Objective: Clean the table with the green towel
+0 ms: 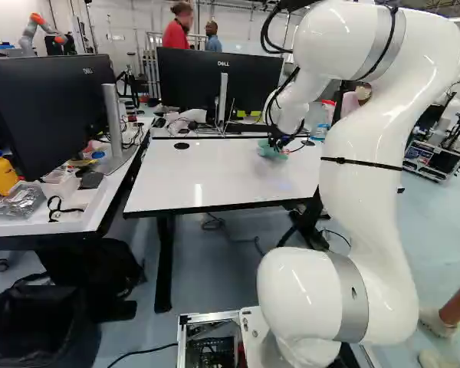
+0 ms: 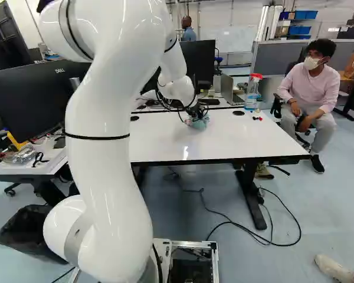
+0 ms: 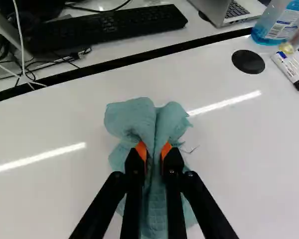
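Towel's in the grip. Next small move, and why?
Probably slide the black two-finger gripper sideways across the white tabletop, wiping: its orange pads pinch the crumpled green cloth towel, which lies against that surface.

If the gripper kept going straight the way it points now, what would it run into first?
Beyond the green towel pinched between its fingers, the gripper would most likely meet the white tabletop next; how much gap remains is hard to judge.
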Robot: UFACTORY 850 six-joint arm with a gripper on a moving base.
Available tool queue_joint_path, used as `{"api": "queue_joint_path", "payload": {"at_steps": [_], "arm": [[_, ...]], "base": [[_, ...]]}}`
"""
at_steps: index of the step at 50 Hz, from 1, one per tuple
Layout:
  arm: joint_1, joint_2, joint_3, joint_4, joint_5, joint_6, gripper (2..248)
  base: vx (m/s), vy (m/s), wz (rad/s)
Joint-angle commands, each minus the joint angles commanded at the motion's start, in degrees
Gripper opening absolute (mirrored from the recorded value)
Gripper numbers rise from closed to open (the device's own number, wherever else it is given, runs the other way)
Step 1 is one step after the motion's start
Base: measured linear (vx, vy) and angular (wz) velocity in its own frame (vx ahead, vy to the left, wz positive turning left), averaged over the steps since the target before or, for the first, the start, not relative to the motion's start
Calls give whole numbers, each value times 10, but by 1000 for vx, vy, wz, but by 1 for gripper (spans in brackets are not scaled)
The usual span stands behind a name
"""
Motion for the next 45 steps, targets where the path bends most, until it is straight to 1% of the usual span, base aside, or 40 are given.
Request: {"api": "queue_joint_path", "payload": {"at_steps": [19,29,34,45], "arm": [[18,73,62,0,-71,0,51],[24,113,94,0,-106,0,51],[24,120,102,0,-119,0,51],[24,120,102,0,-119,0,51]], "base": [[0,0,0],[0,0,0],[0,0,0],[0,0,0]]}}
